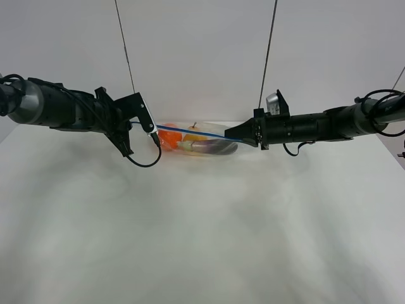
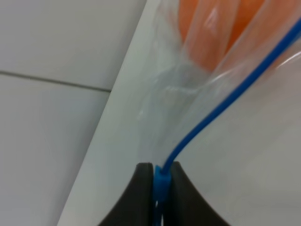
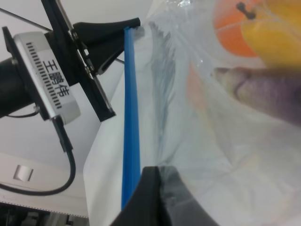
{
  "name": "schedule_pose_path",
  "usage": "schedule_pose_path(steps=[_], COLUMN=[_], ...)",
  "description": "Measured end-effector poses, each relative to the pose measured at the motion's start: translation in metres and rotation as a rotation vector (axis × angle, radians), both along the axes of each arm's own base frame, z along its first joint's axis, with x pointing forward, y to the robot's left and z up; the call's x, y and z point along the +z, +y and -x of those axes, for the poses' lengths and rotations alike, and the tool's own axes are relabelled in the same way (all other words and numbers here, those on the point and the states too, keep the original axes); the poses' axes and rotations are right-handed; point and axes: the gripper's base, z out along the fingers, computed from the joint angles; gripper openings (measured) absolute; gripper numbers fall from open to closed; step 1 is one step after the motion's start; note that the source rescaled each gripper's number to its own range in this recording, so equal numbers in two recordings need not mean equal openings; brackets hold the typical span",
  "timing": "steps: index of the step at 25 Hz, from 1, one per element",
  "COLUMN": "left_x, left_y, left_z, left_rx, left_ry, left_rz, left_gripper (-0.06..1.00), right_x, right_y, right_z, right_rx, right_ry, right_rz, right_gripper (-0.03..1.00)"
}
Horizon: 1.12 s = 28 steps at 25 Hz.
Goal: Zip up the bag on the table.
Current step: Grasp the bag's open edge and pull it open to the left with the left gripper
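From the high camera, a wide clear plastic zip bag [image 1: 197, 140] lies toward the far side of the large white matte table [image 1: 202, 228], stretched between the two arms. The left gripper [image 1: 155, 131] meets one end of the bag and the right gripper [image 1: 235, 135] the other. The bag's thin blue zipper strip [image 1: 202, 133] runs in a straight line between them. Orange, yellow and purple items show through the plastic.

In the left wrist view, the left gripper [image 2: 161, 170] is closed tight on the blue zipper strip [image 2: 221, 101], pinched flat between the two dark fingers [image 2: 143, 188]. The strip curves away from the pads along the bag's edge, with a rounded orange item [image 2: 211, 28] behind the plastic.

In the right wrist view, the right gripper [image 3: 157, 175] has its jaws pressed together at the bag's edge, with crumpled plastic gathered at the tips. The strip [image 3: 130, 117] passes just beside the near finger — whether it sits between the pads I cannot tell. At the strip's far end, the left gripper [image 3: 134, 23] clamps it. A purple item [image 3: 268, 89] and a yellow item [image 3: 277, 33] lie inside the bag.
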Motion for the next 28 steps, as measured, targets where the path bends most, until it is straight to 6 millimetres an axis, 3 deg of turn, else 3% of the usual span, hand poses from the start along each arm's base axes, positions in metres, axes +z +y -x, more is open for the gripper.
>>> schedule_pose_path(steps=[19,28], left_x=[0.000,0.000], left_y=[0.018,0.034], left_z=[-0.003,-0.003], left_rx=[0.053,0.213], left_ry=[-0.002,-0.019], left_rz=[0.019,0.076], left_gripper=[0.01,0.33], right_x=[0.000,-0.001], right_y=[-0.001,-0.006], right_z=[0.000,0.000], right_rx=[0.004,0.004], right_ry=[0.002,0.002], right_rz=[0.002,0.014], right_gripper=[0.00,0.00])
